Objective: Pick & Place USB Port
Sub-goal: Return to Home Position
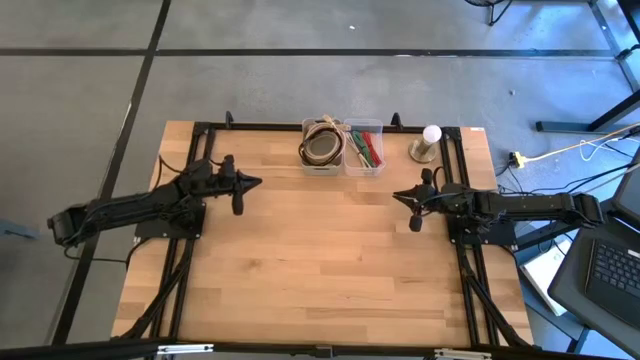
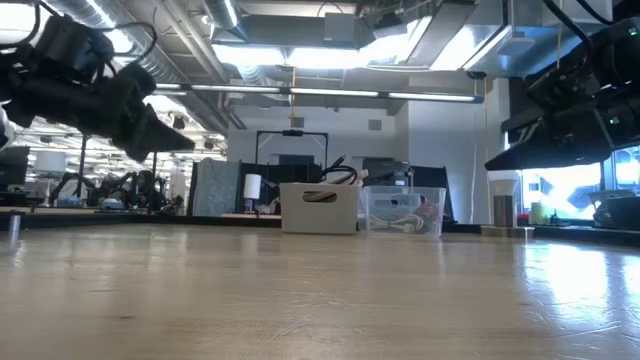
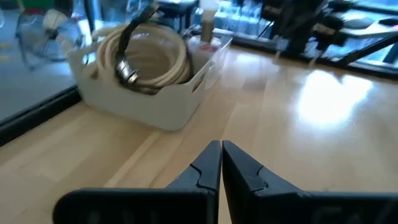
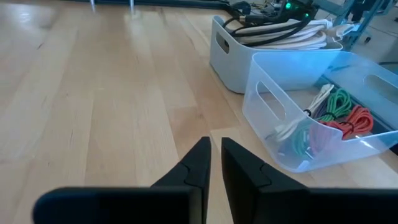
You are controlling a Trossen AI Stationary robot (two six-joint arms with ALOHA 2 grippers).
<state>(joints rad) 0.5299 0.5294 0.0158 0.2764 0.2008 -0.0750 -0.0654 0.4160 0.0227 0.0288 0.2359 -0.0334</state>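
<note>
A white bin (image 1: 321,148) at the table's far edge holds coiled beige and black cables (image 3: 146,59). Beside it, a clear bin (image 1: 364,148) holds green, red and white cables (image 4: 329,118). My left gripper (image 1: 252,184) hovers above the table's left part, shut and empty; in the left wrist view the gripper (image 3: 221,148) points at bare table, with the white bin (image 3: 140,93) off to the left. My right gripper (image 1: 398,196) hovers over the right part, nearly shut and empty; in its wrist view the gripper (image 4: 215,144) faces bare wood, with the clear bin (image 4: 311,112) off to the right. In the low view the left gripper (image 2: 180,143) and the right gripper (image 2: 495,163) hang above the table.
A white bulb on a round base (image 1: 428,143) stands at the far right edge, right of the clear bin. Black frame rails (image 1: 470,270) run along the table's left and right sides. Bare wood (image 1: 320,260) stretches across the middle and near part.
</note>
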